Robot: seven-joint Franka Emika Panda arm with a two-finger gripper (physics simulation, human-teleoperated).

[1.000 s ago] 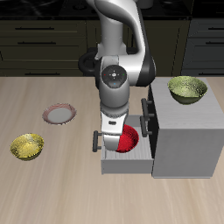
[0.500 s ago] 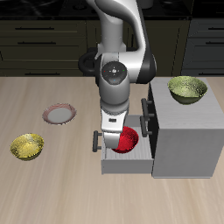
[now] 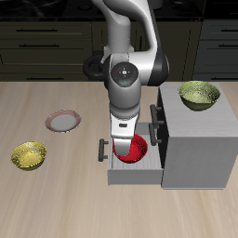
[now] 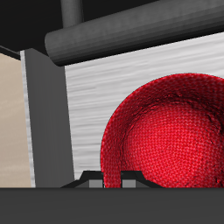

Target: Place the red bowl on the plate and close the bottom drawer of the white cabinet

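The red bowl (image 3: 131,150) sits inside the pulled-out bottom drawer (image 3: 132,174) of the white cabinet (image 3: 196,141), so the gripper (image 3: 124,147) hangs directly over it to lift it out. The arm hides its fingers; I cannot tell their spread. The plate (image 3: 63,121) waits near the desk's (image 3: 56,195) back edge.

The red bowl (image 4: 171,136) fills much of the view, lying on the bottom drawer's (image 4: 87,114) pale grey floor beside a dark bar (image 4: 131,31).
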